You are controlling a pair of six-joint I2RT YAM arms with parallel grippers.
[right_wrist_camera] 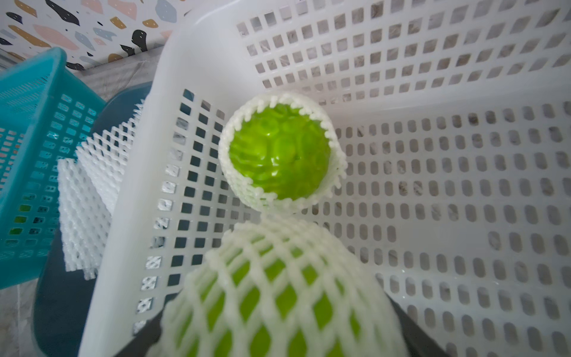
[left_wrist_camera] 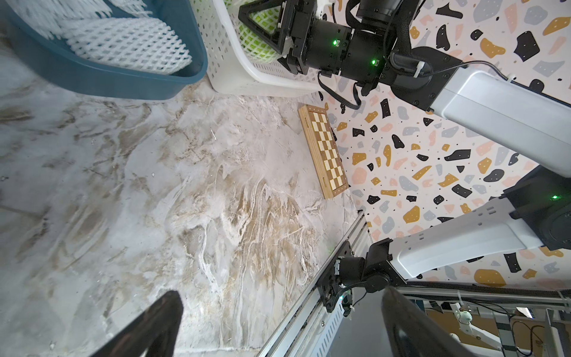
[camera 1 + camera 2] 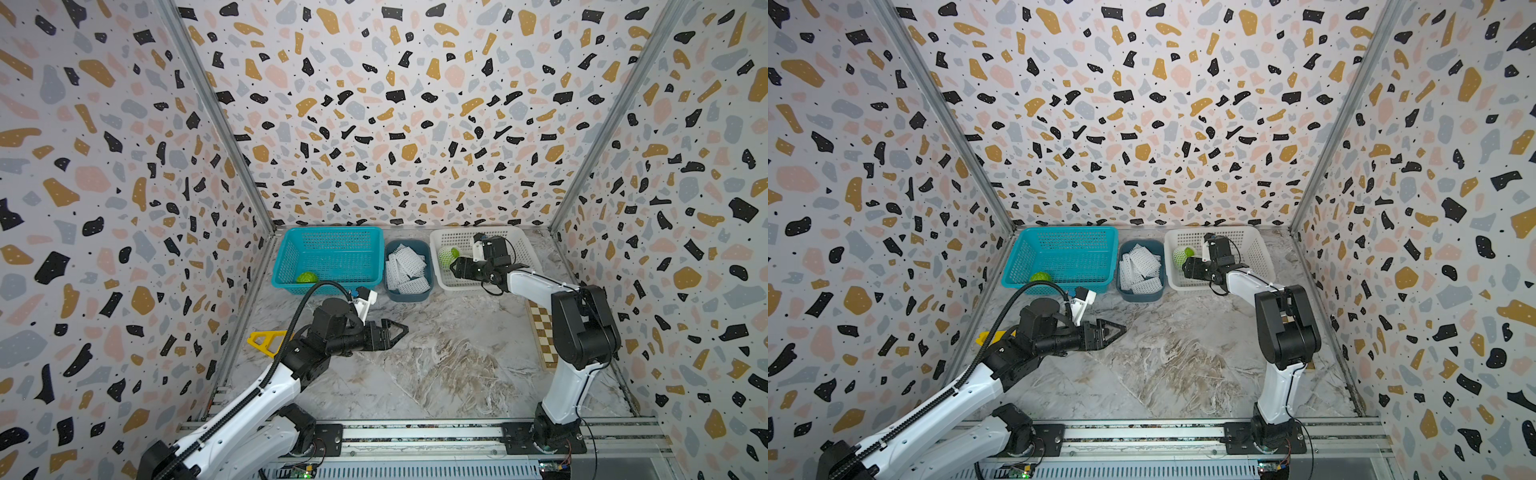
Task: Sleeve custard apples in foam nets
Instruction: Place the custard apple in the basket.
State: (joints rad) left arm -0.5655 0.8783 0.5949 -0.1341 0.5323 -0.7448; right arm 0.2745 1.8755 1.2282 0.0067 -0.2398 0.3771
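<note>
Netted in white foam, a sleeved custard apple (image 1: 278, 293) sat clamped between the jaws of your right gripper (image 3: 454, 266), which stood wide around it, low inside the white basket (image 1: 463, 92). Just beyond it, on that basket's floor, lay a second sleeved fruit (image 1: 278, 151), green skin showing through the net's open mouth. Spare foam nets (image 3: 405, 268) were heaped in the blue tub (image 3: 409, 296) just beside the white basket. Past the tub, the teal basket (image 3: 332, 237) held one bare custard apple (image 3: 306, 277). Your left gripper (image 3: 401, 332) hovered fully open and empty over the marble table (image 3: 436, 365), well apart from the white basket. The step in hand looked to be the set-down. You would do best to lower the fruit onto bare floor beside its neighbour, not on top of it. Then spread the jaws fully and draw back along their own line, so no fingertip snagged the mesh and peeled the sleeve off.
</note>
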